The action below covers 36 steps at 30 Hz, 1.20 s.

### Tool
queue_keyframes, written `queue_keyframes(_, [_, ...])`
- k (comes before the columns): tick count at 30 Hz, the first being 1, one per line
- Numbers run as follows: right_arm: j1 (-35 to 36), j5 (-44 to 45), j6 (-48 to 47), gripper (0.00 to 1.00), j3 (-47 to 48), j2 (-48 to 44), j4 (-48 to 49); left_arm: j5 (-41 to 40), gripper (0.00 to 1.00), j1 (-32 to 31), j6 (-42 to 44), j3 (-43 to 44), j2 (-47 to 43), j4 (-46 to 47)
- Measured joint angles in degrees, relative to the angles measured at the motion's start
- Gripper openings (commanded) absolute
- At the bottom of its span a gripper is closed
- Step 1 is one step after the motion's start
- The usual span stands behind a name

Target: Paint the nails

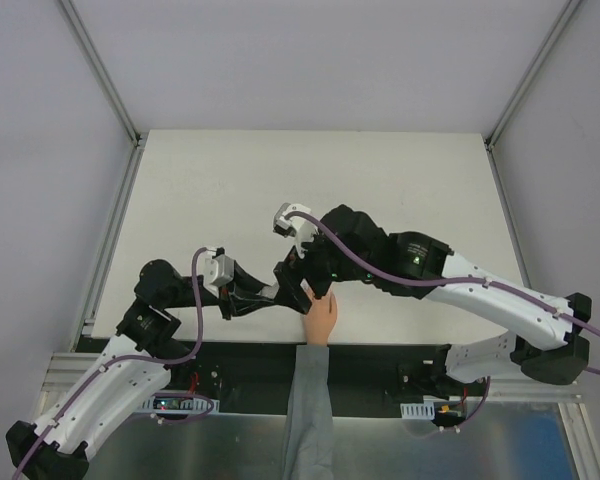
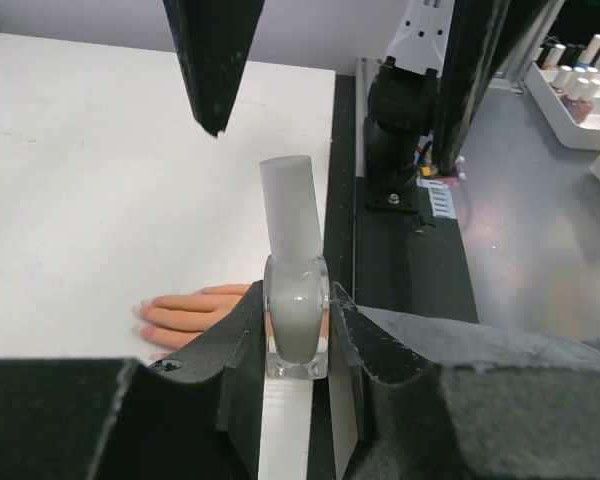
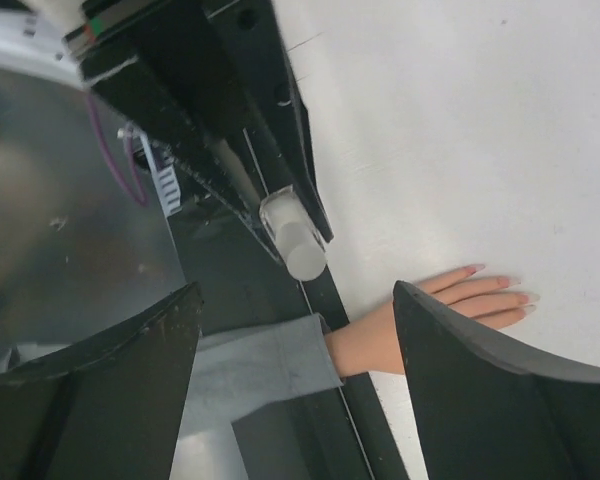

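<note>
A small peach hand [image 1: 321, 318] with a grey sleeve [image 1: 308, 400] lies palm down at the table's near edge. Its tiny pinkish nails [image 3: 511, 291] point away from the edge and also show in the left wrist view [image 2: 144, 313]. My left gripper [image 2: 297, 312] is shut on a clear bottle of grey nail polish [image 2: 296, 322], held upright beside the hand with its frosted cap [image 2: 288, 212] on. My right gripper [image 3: 297, 292] is open and empty, hovering above the cap [image 3: 302, 250], with one finger on each side of it. In the top view both grippers meet just above the hand.
The black strip of the table's near edge [image 3: 325, 290] runs under the wrist. A white tray of several nail polish bottles [image 2: 578, 85] stands off the table to the right. The white tabletop [image 1: 310, 190] stretches beyond the hand.
</note>
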Motion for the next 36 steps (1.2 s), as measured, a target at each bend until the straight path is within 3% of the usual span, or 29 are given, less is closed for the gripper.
queue_keyframes(5, [-2.7,-10.0,-11.6,0.6,2.8,-0.4,-6.0,3.5,0.0,0.0,-1.9,0.3,1.4,0.9])
queue_keyframes(11, [-3.0,-15.7,-19.5,0.5,4.3,1.7,-8.4,5.9,0.0,0.0,-3.5,0.4,1.9,2.1])
queue_keyframes(21, [-3.5,-21.7,-23.0,0.43,4.3,3.5,-7.3,7.4,0.0,0.0,-4.4,0.5,2.1,3.0])
queue_keyframes(31, [-4.2,-22.0,-23.3,0.43,4.3,5.8,-5.9,7.7,0.0,0.0,-5.3,0.5,2.1,3.9])
queue_keyframes(36, [-4.8,-21.5,-23.3,0.36,4.3,6.1,-5.8,7.7,0.0,0.0,-5.4,0.5,2.1,4.1])
